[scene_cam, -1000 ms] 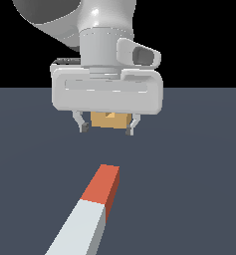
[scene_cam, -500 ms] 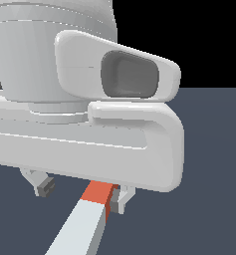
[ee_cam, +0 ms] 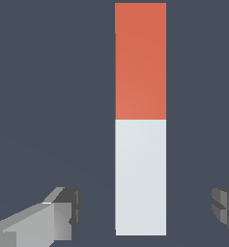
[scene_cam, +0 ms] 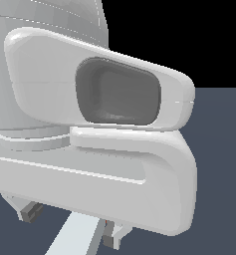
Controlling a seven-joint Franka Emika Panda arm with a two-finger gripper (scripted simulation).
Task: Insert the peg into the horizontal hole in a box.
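Since the earlier frame, the gripper point(ee_cam: 145, 212) had descended further, its body filling the exterior view and hiding the box. Fingers point(ee_cam: 63, 212) stood apart, one on each side of the peg point(ee_cam: 140, 144), clear of its white section. The peg lay flat on the floor point(ee_cam: 48, 96). Judged step: the grasp. Next: lower, then close squarely.

smooth matt peg point(ee_cam: 140, 144), glossy white plastic-looking gripper point(scene_cam: 72, 226) housing
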